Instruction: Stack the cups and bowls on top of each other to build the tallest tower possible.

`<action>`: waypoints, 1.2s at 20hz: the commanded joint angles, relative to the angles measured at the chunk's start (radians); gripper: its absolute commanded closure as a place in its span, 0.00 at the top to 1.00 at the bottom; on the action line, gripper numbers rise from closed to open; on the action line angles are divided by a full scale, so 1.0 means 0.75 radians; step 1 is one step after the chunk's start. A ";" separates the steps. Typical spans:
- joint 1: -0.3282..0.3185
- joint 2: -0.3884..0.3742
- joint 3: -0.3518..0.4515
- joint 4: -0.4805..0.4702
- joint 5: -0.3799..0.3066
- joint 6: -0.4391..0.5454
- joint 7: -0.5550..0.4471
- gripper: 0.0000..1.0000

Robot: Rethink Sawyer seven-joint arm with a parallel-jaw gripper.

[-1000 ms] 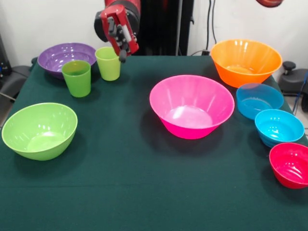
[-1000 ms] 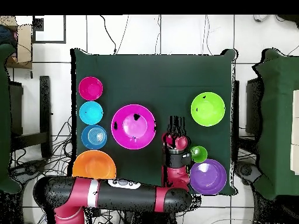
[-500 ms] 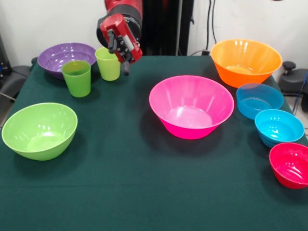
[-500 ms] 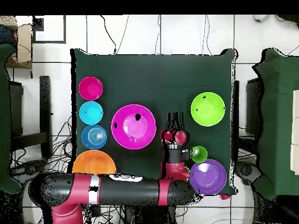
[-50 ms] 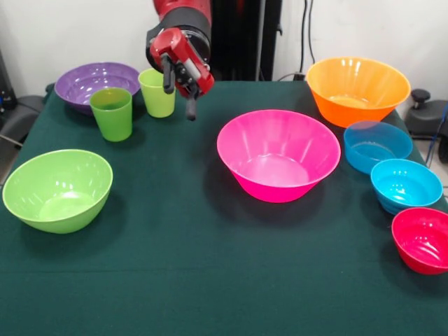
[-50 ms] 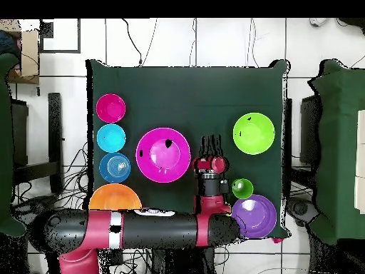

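My gripper [image 5: 179, 91] hangs open and empty just right of the lime-green cup [image 5: 157, 92], above the cloth; from overhead the gripper [image 6: 210, 145] sits between the pink and green bowls. A darker green cup [image 5: 112, 113] stands left of the lime one, also seen as the green cup [image 6: 242, 188] from above. The purple bowl [image 5: 96, 82] is behind both cups. A large pink bowl [image 5: 278, 155] sits mid-table, the orange bowl [image 5: 358, 88] at the far right, and the lime-green bowl [image 5: 57, 190] at the near left. All stand apart, none stacked.
Down the right edge runs a row of small bowls: blue [image 5: 377, 145], turquoise [image 5: 407, 185] and red [image 5: 423, 239]. The arm [image 6: 157, 230] lies along the table's bottom edge in the overhead view. Green cloth covers the table [image 5: 196, 280].
My gripper has swung away from the lime-green cup, moving right and a little lower toward the pink bowl. No cup or bowl has moved.
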 commanded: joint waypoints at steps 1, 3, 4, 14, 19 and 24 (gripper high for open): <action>-0.022 -0.142 0.268 -0.287 -0.276 0.283 0.320 1.00; -0.017 -0.173 0.299 -0.290 -0.292 0.307 0.303 1.00; -0.016 -0.188 0.311 -0.292 -0.304 0.320 0.298 1.00; -0.037 -0.350 0.383 -0.260 -0.561 0.422 0.338 1.00; -0.050 -0.460 0.438 -0.277 -0.751 0.513 0.405 1.00; -0.061 -0.544 0.516 -0.295 -0.882 0.585 0.457 1.00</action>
